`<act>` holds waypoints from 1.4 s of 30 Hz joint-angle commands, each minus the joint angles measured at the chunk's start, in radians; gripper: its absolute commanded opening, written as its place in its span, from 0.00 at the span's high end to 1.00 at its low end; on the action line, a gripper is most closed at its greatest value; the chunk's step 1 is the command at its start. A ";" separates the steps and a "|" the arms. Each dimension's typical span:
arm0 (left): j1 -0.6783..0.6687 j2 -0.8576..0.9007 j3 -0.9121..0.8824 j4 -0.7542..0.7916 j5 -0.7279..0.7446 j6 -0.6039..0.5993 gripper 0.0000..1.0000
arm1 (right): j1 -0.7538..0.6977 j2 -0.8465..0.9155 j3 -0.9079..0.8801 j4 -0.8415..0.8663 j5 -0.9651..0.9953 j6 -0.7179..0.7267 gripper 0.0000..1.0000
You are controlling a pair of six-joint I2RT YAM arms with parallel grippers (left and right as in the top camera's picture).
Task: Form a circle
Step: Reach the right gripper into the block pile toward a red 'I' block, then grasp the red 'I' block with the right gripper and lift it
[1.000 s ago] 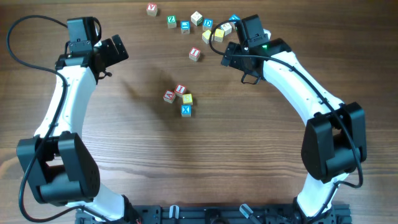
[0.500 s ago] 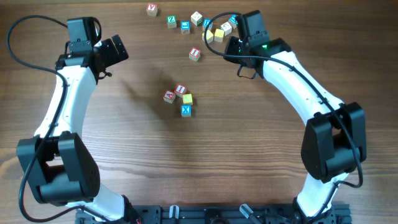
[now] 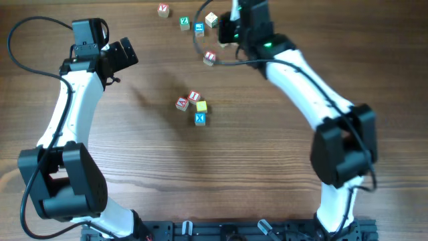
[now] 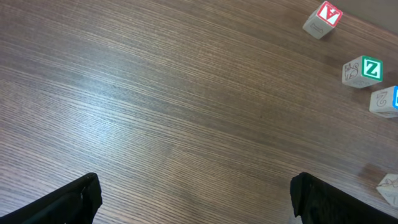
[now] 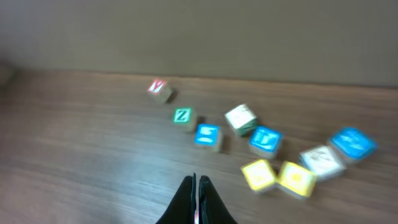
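Circle [image 3: 200,107] unfinished: four-cube arc, gap facing lower left.

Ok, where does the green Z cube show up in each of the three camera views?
Overhead: green Z cube near the top edge, left of centre.
Left wrist: far right, upper part.
Right wrist: middle of the picture, slightly left.
Shared landmark: the red-lettered cube, its neighbour at the end of the row in every view.
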 commanded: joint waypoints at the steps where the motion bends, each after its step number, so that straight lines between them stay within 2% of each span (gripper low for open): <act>1: 0.001 -0.009 0.005 0.000 0.001 -0.009 0.00 | 0.045 0.129 0.014 0.105 -0.013 -0.057 0.96; 5: 0.001 -0.009 0.005 0.000 0.001 -0.009 0.00 | 0.068 0.244 0.014 0.239 -0.011 -0.078 0.96; 9: 0.001 -0.009 0.005 0.000 0.001 -0.009 0.00 | 0.068 0.315 0.009 0.240 -0.013 -0.064 0.96; 20: 0.001 -0.009 0.005 0.000 0.001 -0.009 0.00 | 0.064 0.312 0.009 0.007 -0.012 -0.055 0.96; 28: 0.001 -0.009 0.005 0.000 0.001 -0.009 0.00 | 0.060 0.155 0.009 -0.267 -0.005 -0.054 0.96; 31: 0.001 -0.009 0.005 0.000 0.001 -0.009 0.00 | 0.060 0.071 0.009 -0.309 -0.005 -0.055 0.94; 35: 0.001 -0.009 0.005 0.000 0.001 -0.009 0.00 | 0.055 0.023 0.009 -0.233 0.044 -0.056 0.86; 37: 0.001 -0.009 0.005 0.000 0.001 -0.009 0.00 | 0.050 0.029 0.009 -0.197 0.096 -0.055 0.78; 40: 0.001 -0.009 0.005 0.000 0.001 -0.009 0.00 | 0.038 0.049 0.009 -0.177 0.116 -0.056 0.36; 42: 0.001 -0.009 0.005 0.000 0.001 -0.008 0.00 | 0.033 0.080 0.009 -0.175 0.117 -0.056 0.24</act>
